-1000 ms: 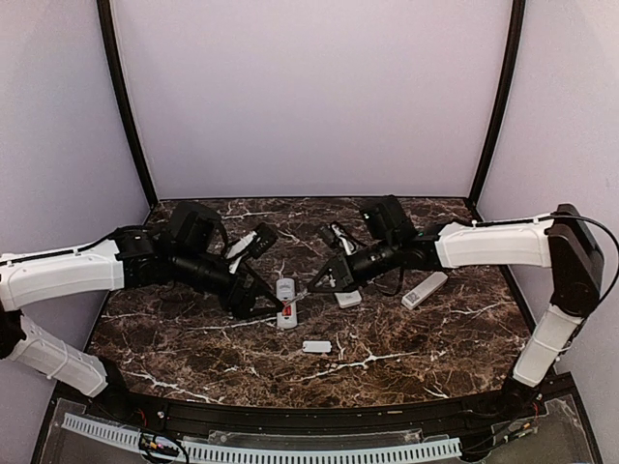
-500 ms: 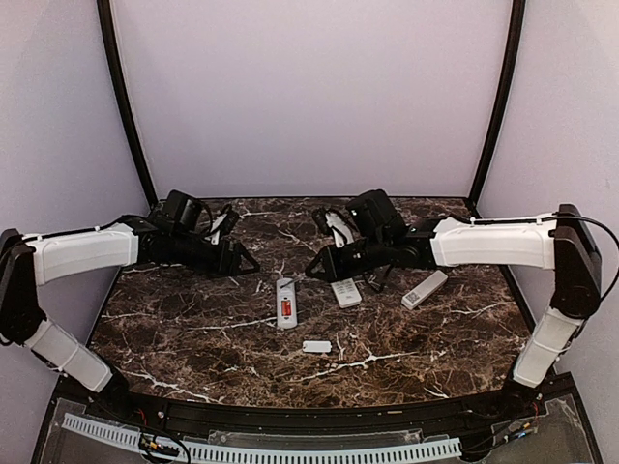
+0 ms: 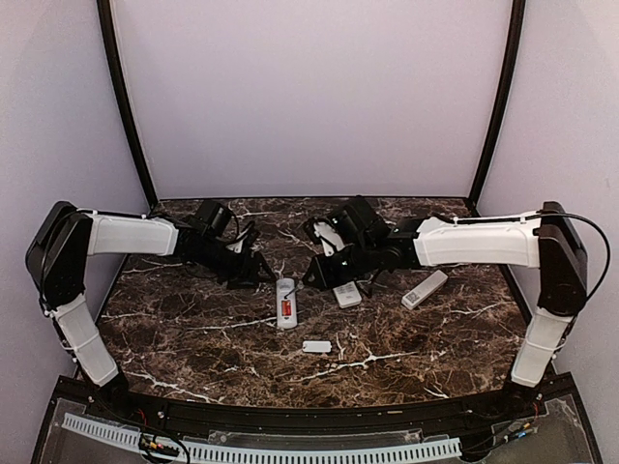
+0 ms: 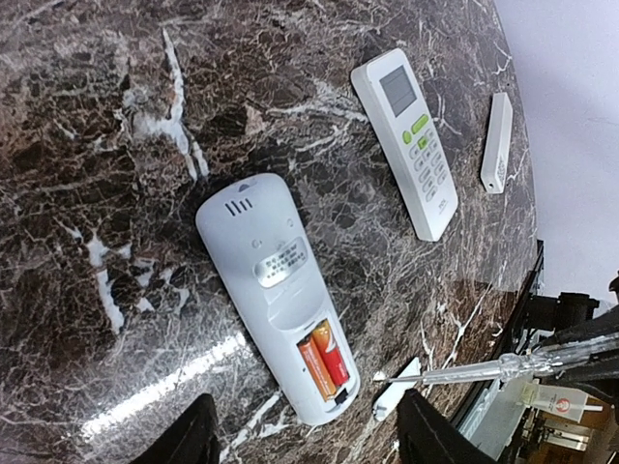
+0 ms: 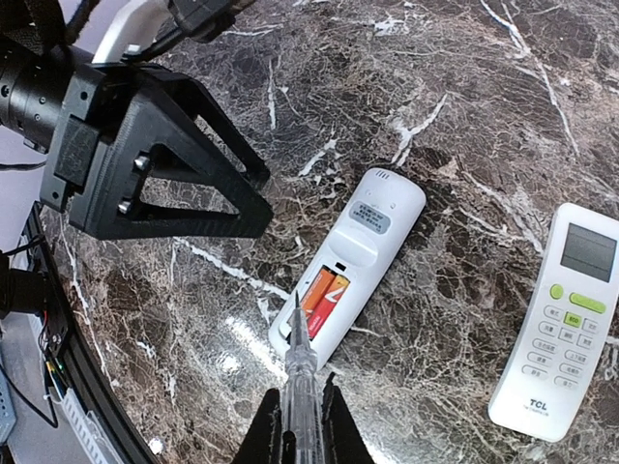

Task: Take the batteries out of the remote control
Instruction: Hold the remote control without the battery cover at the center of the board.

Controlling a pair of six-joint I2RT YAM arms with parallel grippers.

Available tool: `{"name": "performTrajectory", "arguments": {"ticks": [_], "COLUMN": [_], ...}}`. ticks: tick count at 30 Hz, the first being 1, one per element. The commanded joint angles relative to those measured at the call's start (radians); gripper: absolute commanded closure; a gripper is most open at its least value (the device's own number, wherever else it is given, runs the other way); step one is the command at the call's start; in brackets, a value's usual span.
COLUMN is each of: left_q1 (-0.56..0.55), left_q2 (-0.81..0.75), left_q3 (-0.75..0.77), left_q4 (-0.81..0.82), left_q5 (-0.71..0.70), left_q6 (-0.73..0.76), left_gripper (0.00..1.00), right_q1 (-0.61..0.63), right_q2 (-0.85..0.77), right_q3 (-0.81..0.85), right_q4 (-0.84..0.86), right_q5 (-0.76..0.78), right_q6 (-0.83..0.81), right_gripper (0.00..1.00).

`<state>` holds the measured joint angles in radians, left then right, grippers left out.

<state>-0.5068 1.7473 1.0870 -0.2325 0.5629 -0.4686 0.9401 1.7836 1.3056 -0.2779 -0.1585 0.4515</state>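
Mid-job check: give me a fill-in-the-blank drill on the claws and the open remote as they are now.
1. The right claw is shut on a ____.
2. The left claw is ____ and holds nothing.
3. The open remote lies face ____.
4. Its compartment holds ____ batteries.
Missing words: screwdriver; open; down; two.

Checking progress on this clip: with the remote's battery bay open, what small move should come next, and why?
Probably ease the screwdriver in the right hand down so its tip gets under one end of the batteries: both lie in the remote's uncovered bay, and the tip hangs close beside that end.
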Motion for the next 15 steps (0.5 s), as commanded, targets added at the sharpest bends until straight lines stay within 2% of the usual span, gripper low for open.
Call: {"name": "performTrajectory", "arguments": {"ticks": [1, 15], "left_q1": [-0.023, -0.068], "left_q2": [0.039, 0.132], "left_q3": [0.019, 0.043], "left_q4": [-0.012, 0.000], "left_q5": [0.035, 0.072], "left_q6": [-0.001, -0.021], "left_gripper": [0.40, 0.56], "right_q1": [0.029, 0.075], "right_q2": [0.043, 0.128], "right_q3": [0.057, 0.173], "right_q4": [-0.058, -0.202], "right_q5": [0.044, 0.155], "right_q6": [-0.006, 0.067], "right_gripper": [1.00, 1.00]}}
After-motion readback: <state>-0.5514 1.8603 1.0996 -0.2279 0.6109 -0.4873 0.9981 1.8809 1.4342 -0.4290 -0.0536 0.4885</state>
